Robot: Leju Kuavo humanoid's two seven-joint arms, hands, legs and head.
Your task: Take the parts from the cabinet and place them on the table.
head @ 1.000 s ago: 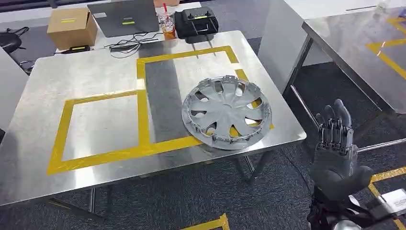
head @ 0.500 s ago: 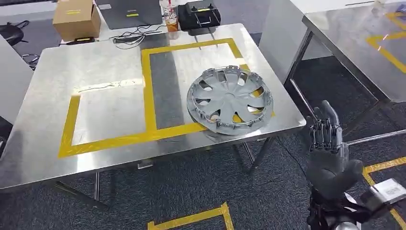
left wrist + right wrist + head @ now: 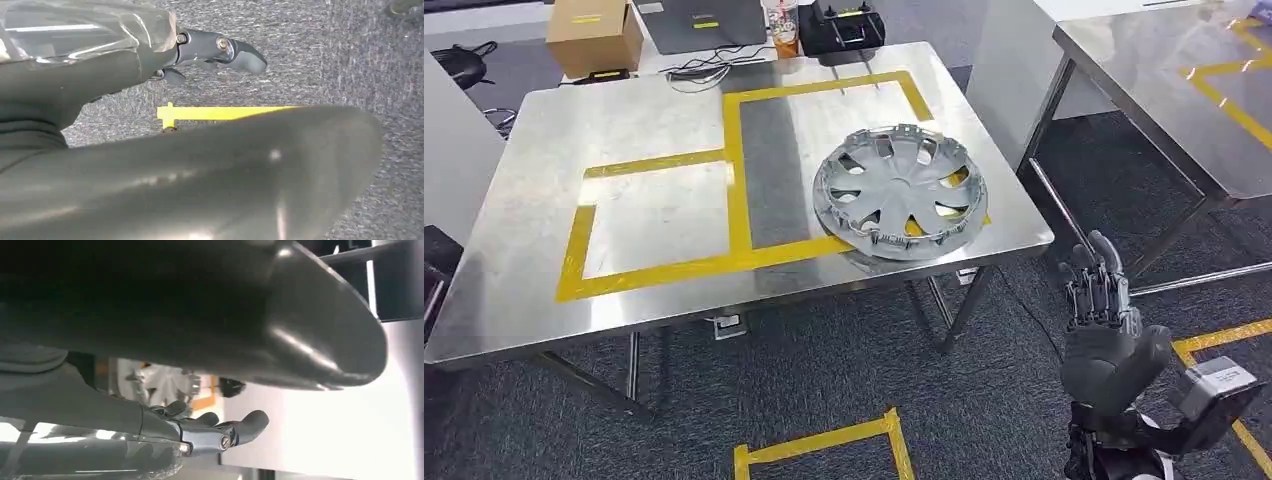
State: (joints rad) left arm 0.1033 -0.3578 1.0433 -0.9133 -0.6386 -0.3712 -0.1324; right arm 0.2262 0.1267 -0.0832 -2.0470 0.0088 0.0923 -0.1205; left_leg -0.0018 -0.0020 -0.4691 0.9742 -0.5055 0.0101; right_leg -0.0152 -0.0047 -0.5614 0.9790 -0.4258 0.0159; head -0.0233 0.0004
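Steel table [image 3: 544, 290] with wheel cover [image 3: 900, 190] over grey carpet [image 3: 824, 380]; right hand [image 3: 1104, 330] empty, fingers [image 3: 1092, 285] apart.

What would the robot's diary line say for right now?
part: hubcap flat on table, over yellow tape | right hand: empty, fingers apart, beside table | left hand: holds nothing

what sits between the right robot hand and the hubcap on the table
Nothing visible. The right robot hand hangs open off the table's near right corner, over carpet. The hubcap lies flat near that corner, across the yellow tape, with open air between them.
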